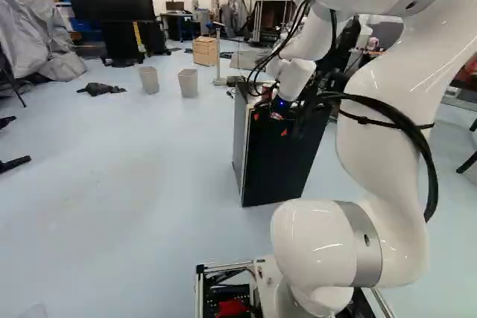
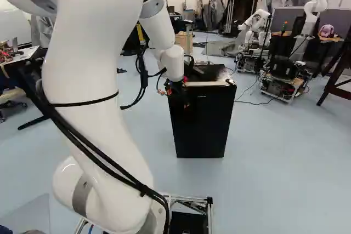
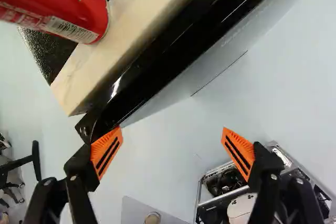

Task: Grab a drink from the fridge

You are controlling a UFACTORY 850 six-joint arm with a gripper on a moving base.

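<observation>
The black fridge [image 1: 277, 165] stands ahead of the base, its front facing the arm in the right base view. My gripper [image 1: 270, 125] is near the top of that dark front in the left base view. Seen from the wrist, the gripper [image 3: 172, 132] is wide open with nothing between its orange pads. One finger is close by a corner of the black door edge [image 3: 157, 59]; whether they touch I cannot tell. Beyond it, a red can [image 3: 58, 6] is on the fridge top, by the pale front strip [image 3: 86, 80]. The fridge's inside is hidden.
Two grey bins [image 1: 188, 83] and a wooden drawer unit [image 1: 205, 51] stand farther back in the left base view. Another robot [image 2: 256, 28] is behind and right of the fridge. A desk [image 2: 24, 56] stands at the left of the right base view.
</observation>
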